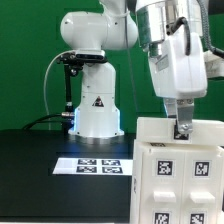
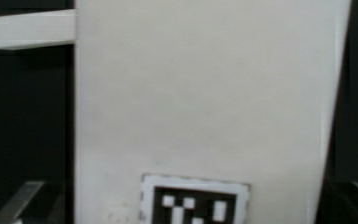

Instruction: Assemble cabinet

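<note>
Here the cabinet (image 1: 178, 170) stands at the exterior view's right, cut off by the frame edge, with tags on its front. The gripper (image 1: 182, 130) sits at its top edge; the claw is most of the way open. In the wrist view a white panel (image 2: 202, 100) hides almost everything. The marker board (image 1: 95, 165) lies on the black table (image 1: 30, 170).
</note>
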`<state>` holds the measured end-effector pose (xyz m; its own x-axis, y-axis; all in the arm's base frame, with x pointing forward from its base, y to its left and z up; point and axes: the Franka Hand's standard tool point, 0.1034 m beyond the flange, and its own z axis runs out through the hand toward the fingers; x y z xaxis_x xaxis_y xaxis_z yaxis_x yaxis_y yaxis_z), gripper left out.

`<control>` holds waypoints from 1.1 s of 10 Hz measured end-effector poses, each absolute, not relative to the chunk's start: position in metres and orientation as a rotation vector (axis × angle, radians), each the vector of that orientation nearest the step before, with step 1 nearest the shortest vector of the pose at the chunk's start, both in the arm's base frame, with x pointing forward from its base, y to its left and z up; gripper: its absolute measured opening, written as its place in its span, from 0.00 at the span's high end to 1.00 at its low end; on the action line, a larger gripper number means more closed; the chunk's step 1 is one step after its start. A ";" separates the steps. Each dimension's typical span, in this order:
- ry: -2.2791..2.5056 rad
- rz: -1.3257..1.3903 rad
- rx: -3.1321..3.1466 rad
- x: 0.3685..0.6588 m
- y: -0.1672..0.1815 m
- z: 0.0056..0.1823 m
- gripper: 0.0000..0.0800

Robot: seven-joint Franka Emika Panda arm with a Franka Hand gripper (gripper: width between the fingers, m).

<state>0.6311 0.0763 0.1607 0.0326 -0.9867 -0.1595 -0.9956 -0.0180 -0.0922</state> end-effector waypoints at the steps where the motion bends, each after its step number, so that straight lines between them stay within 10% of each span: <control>1: 1.955 0.080 -2.208 0.632 0.077 0.170 0.19; 11: 0.288 -0.130 -3.020 0.630 0.093 0.182 0.19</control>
